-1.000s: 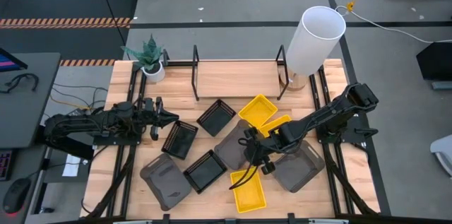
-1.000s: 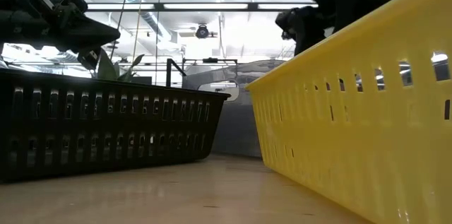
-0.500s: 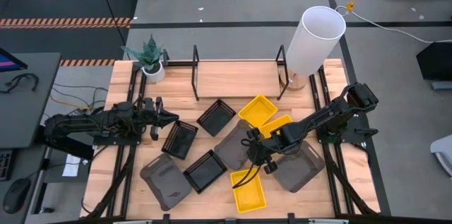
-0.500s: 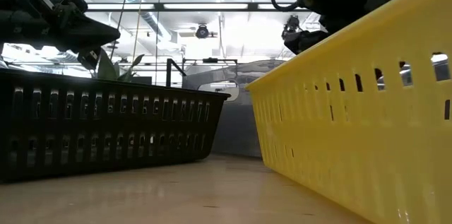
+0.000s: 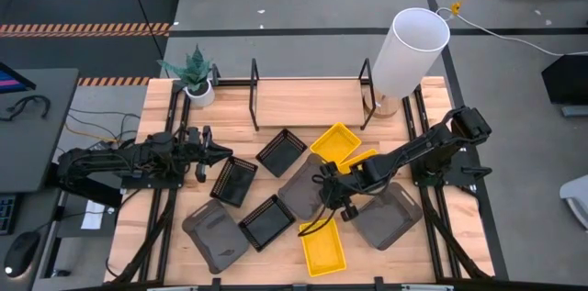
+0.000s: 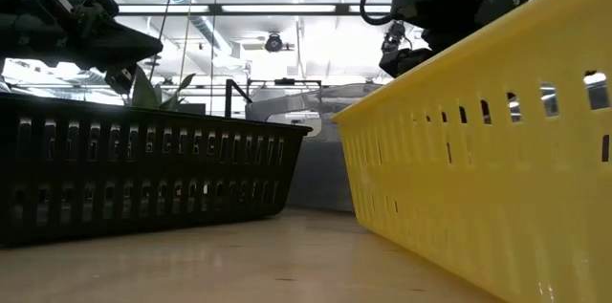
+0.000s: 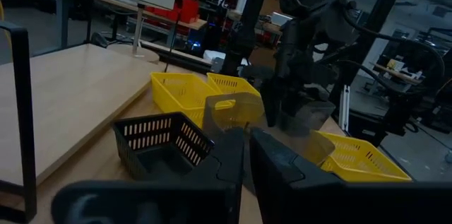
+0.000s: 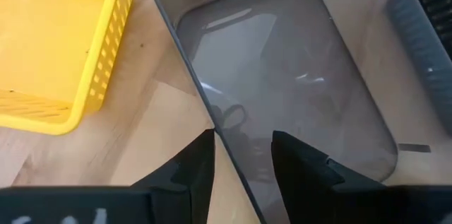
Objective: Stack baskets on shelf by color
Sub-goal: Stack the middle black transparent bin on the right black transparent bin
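Nine baskets lie scattered on the tabletop in the high view: yellow ones (image 5: 335, 142), (image 5: 363, 159), (image 5: 323, 247), black slatted ones (image 5: 281, 151), (image 5: 234, 181), (image 5: 267, 221), and grey ones (image 5: 213, 231), (image 5: 301, 185), (image 5: 390, 219). The shelf (image 5: 308, 103) stands bare along the far edge. My right gripper (image 5: 331, 197) (image 8: 240, 139) is open over the middle grey basket (image 8: 282, 75), one finger inside its right wall and one outside. My left gripper (image 5: 219, 151) (image 7: 247, 139) is shut and hovers at the table's left, above the black basket (image 7: 159, 143). My right gripper comes from above, pointing down, astride the middle grey basket's side rim (image 8: 205, 100), with one finger (image 8: 300, 157) over the inside and the other (image 8: 198, 160) outside. I cannot tell whether either finger touches the rim. The basket rests on the table.
A tall white cylinder lamp (image 5: 409, 52) stands at the shelf's right end and a small potted plant (image 5: 196, 75) at its left. Black rails run along both table sides. The near yellow basket (image 6: 488, 160) and a black one (image 6: 143, 164) fill the low view.
My right gripper has come down a little over the middle grey basket and edged slightly toward the table's far-left. The baskets and my left arm have kept still.
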`<state>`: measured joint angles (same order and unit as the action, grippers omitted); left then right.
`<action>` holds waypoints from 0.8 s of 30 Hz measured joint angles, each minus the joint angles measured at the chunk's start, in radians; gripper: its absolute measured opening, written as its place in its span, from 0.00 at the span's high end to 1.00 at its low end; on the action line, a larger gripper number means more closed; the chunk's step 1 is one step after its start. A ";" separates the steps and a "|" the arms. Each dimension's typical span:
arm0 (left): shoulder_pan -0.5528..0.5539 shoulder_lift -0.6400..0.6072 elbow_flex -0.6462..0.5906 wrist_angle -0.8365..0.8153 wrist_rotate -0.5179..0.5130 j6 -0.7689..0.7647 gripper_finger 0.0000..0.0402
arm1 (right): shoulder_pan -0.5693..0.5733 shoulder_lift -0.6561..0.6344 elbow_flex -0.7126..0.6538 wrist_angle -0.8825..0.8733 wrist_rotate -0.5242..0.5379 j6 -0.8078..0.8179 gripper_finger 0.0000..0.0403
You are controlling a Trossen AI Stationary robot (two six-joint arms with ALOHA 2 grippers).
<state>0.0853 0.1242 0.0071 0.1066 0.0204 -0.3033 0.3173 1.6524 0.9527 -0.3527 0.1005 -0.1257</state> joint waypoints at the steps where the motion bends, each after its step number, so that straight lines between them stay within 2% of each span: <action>1: 0.000 0.000 0.000 0.000 0.000 0.000 0.93 | -0.002 0.000 0.000 0.000 -0.007 0.001 0.66; 8: 0.000 0.000 0.000 0.000 0.000 0.000 0.91 | -0.004 0.000 -0.020 0.017 -0.022 0.001 0.77; 17: 0.000 0.000 0.000 0.000 0.000 0.000 0.92 | -0.004 0.000 -0.023 0.016 -0.042 0.001 0.97; 24: 0.000 0.000 0.000 0.000 0.000 0.000 0.93 | -0.004 0.000 -0.023 0.016 -0.042 0.001 0.97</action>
<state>0.0855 0.1242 0.0071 0.1068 0.0208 -0.3032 0.3134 1.6520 0.9302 -0.3370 0.0582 -0.1250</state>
